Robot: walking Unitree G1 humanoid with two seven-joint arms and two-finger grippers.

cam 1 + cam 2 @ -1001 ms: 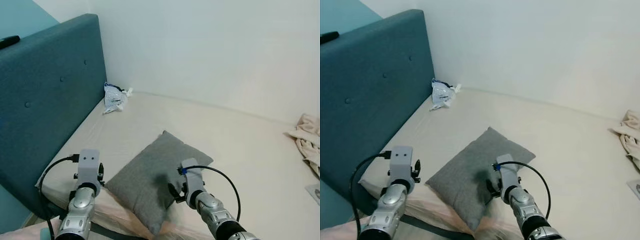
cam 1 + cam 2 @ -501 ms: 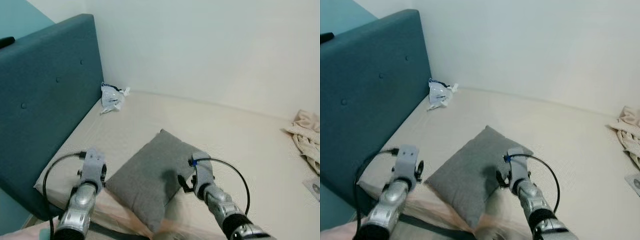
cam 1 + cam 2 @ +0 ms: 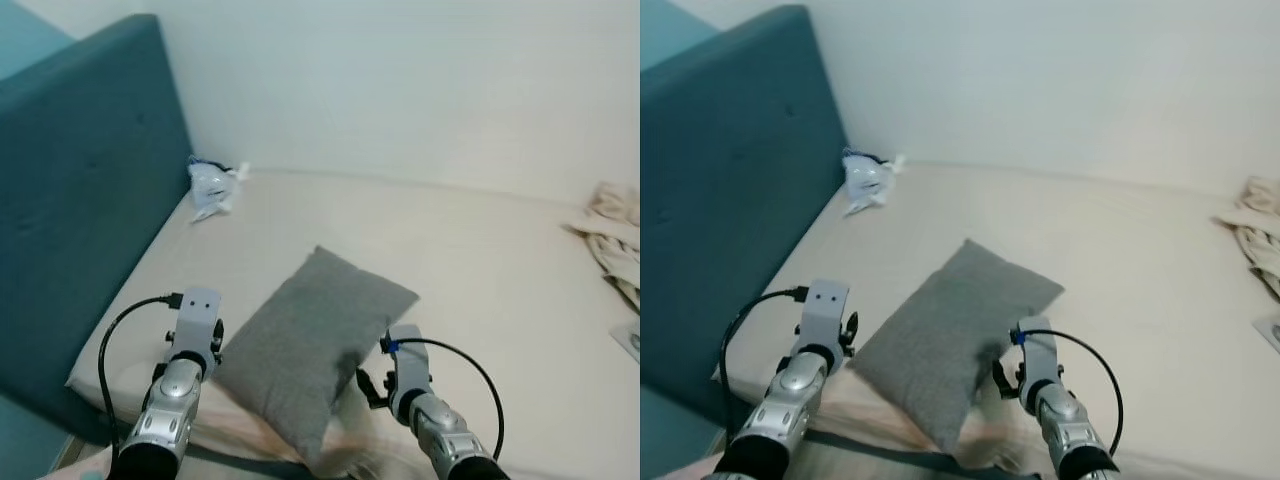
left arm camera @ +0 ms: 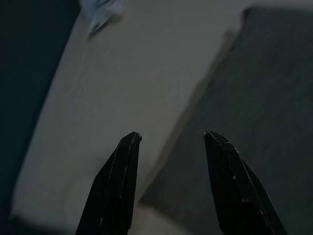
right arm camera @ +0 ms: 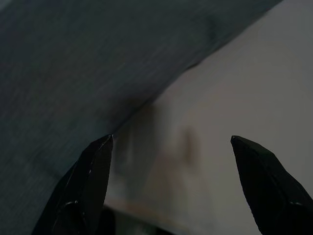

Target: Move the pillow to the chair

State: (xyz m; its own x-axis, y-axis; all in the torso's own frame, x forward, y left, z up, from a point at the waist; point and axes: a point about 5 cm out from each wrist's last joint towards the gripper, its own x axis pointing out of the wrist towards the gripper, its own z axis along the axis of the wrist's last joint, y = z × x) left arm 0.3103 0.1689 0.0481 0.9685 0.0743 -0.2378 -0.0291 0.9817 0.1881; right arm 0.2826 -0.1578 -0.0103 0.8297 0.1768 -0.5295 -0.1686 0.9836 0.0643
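Note:
A grey square pillow (image 3: 315, 340) lies slanted on the beige mattress (image 3: 480, 260), near its front edge. My left gripper (image 4: 172, 138) is open just off the pillow's left corner, with the pillow's edge (image 4: 259, 88) beside one finger and bare sheet under the other. My right gripper (image 5: 171, 139) is open wide at the pillow's right near edge; the grey fabric (image 5: 98, 58) lies ahead of one finger and sheet ahead of the other. Both silver wrists, left (image 3: 195, 325) and right (image 3: 402, 368), flank the pillow. Nothing is held.
A teal padded headboard (image 3: 70, 190) rises along the left. A crumpled plastic bag (image 3: 207, 185) sits in the far left corner of the bed. A beige bundle of cloth (image 3: 615, 230) lies at the right edge. A white wall (image 3: 400, 80) closes the back.
The camera has swung a little, shifting the whole scene. My left wrist has come closer to the pillow's left corner, and my right wrist has drawn back toward its near right edge.

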